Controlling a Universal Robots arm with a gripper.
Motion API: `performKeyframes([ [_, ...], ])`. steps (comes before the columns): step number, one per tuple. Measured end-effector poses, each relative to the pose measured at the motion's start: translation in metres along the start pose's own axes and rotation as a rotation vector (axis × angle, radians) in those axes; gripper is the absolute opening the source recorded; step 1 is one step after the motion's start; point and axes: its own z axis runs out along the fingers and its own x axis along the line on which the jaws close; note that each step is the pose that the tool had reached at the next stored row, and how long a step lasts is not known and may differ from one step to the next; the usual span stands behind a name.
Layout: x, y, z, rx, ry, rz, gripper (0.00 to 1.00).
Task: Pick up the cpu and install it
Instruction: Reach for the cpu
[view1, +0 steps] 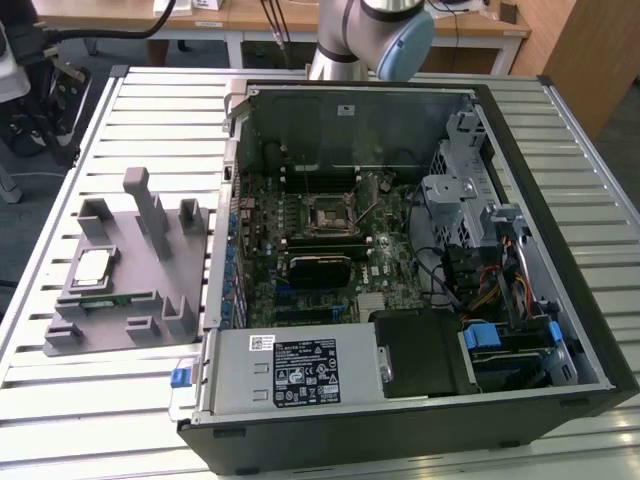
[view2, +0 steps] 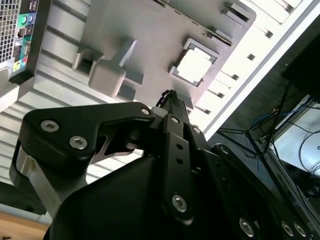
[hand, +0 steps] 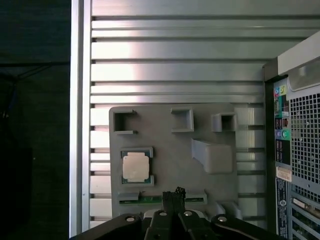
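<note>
Gripper (hand: 173, 192) (view2: 170, 95): we are looking down past it in both wrist views. Its fingers are pressing together at the tip, closed on nothing, and it is hanging in the air, touching nothing.
Holder (hand: 170, 150): this grey moulded plate is lying flat below the gripper, with its near edge under the tip. We are judging that its pockets and posts are keeping each part at a known spot.
Memory stick (hand: 131, 199): this narrow green strip is sitting in a slot along that near edge, just beside the tip as the first wrist view shows it.
Cpu (hand: 135, 166): it is resting shiny side up in a square recess of the holder, off to one side of the tip and apart from it. Raised corners are hugging it, likely to stop it sliding, and it is not yet picked up.
Table (hand: 165, 50): its pale slats are carrying the holder.
Computer case (view1: 350, 115): it is lying open beside the holder, on the exterior view's right, so the board is facing up.
Socket (view1: 331, 213): this black-framed square is sitting mid-board, well apart from the cpu, and we cannot tell its latch.
Arm (view1: 372, 35): it is rising beyond the case.
</note>
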Motion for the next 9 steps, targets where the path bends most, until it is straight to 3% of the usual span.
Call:
performKeyframes([
  [9, 0.0202, -0.0011, 0.0064, 0.0001, 0.0002, -0.003, 0.11],
])
